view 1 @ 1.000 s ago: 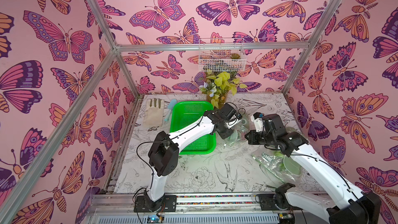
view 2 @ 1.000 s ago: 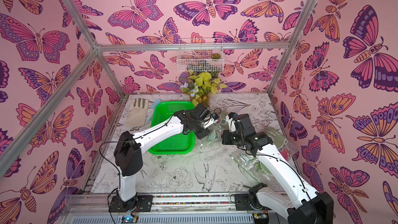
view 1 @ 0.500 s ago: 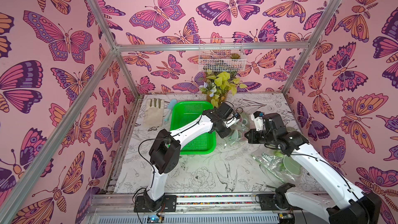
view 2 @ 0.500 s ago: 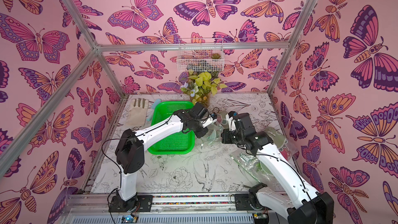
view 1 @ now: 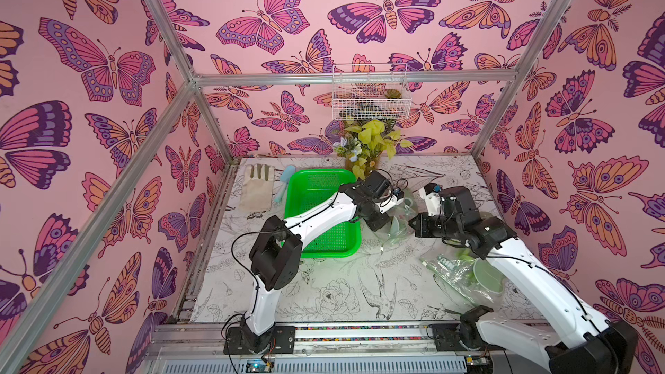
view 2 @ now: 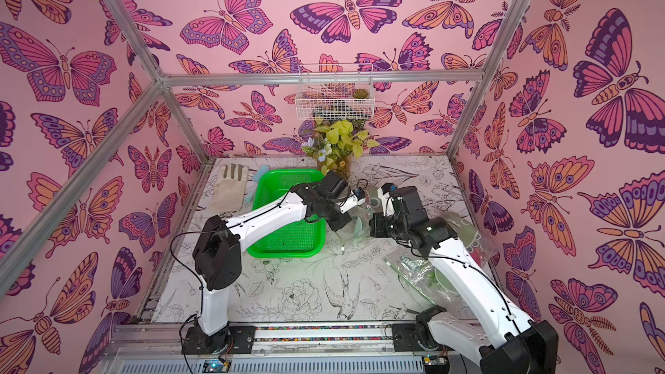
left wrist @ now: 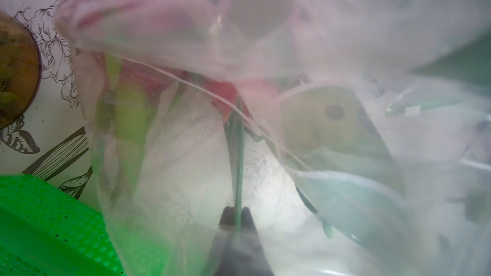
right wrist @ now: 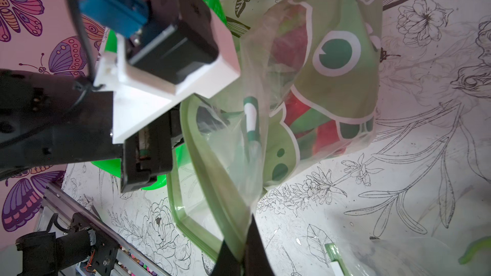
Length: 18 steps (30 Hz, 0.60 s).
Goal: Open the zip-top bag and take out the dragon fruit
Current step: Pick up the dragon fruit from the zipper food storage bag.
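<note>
While both arms meet over the back half of the table, a frog-printed zip-top bag point(right wrist: 332, 57) is held between them, just beside the green basket's point(view 1: 316, 188) right rim and in front of a vase of leaves point(view 1: 367, 142). Bare printed tabletop point(view 1: 334, 293) lies open in front. The left gripper point(left wrist: 236, 212) is pinched together on the bag's green zip strip. The right gripper point(right wrist: 243, 252) is clamped on the opposite rim, and the mouth gapes. Dragon fruit point(right wrist: 299, 111), red and green, sits inside the bag. A second crumpled bag point(view 1: 453, 275) lies under the right arm.
</note>
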Tool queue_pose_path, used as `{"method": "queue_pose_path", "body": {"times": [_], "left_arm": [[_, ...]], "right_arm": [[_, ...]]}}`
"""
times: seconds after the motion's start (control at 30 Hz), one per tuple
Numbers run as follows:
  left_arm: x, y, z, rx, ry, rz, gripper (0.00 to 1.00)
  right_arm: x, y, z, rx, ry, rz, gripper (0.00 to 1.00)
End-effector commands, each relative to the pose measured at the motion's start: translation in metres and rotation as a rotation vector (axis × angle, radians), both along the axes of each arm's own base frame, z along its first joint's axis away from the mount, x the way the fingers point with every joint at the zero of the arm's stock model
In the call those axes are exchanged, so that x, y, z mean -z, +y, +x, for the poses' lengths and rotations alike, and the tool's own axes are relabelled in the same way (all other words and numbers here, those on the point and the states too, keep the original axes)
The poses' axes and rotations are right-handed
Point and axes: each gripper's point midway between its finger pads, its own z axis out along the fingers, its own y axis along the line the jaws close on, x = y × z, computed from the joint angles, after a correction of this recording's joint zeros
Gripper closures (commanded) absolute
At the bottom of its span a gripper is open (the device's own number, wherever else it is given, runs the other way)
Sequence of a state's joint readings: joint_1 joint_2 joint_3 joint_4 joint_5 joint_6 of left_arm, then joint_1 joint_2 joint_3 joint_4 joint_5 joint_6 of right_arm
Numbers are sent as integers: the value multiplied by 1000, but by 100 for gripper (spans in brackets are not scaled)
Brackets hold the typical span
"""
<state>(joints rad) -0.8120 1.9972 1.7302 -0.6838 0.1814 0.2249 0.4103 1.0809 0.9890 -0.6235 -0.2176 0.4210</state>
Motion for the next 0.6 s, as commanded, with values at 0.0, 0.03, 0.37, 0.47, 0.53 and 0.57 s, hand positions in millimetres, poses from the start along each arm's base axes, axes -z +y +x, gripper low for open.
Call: {"method": "queue_pose_path", "body": {"times": [0.0,0.03,0.37,0.47,0.53,0.57], "left_arm": [[-65,-9,-8,1,-26,-133,100],[-78,-10,-10,-5,-22,-157,100],[-182,-15,-23,-116,36,-277,100],[-198,-11,-20,-151,17,-269,100],[-202,-9,-21,-153,15,-268,100],[-203,-8,-22,-151,13,-267,100]], "right_arm": [[-14,-5,5,30,-22,-6,100],[-17,-6,7,39,-26,0,100],[-60,-22,22,108,-73,29,97],[-73,-23,22,96,-93,48,69],[-82,-33,21,120,-111,36,52],[-87,-40,19,138,-122,35,46]]}}
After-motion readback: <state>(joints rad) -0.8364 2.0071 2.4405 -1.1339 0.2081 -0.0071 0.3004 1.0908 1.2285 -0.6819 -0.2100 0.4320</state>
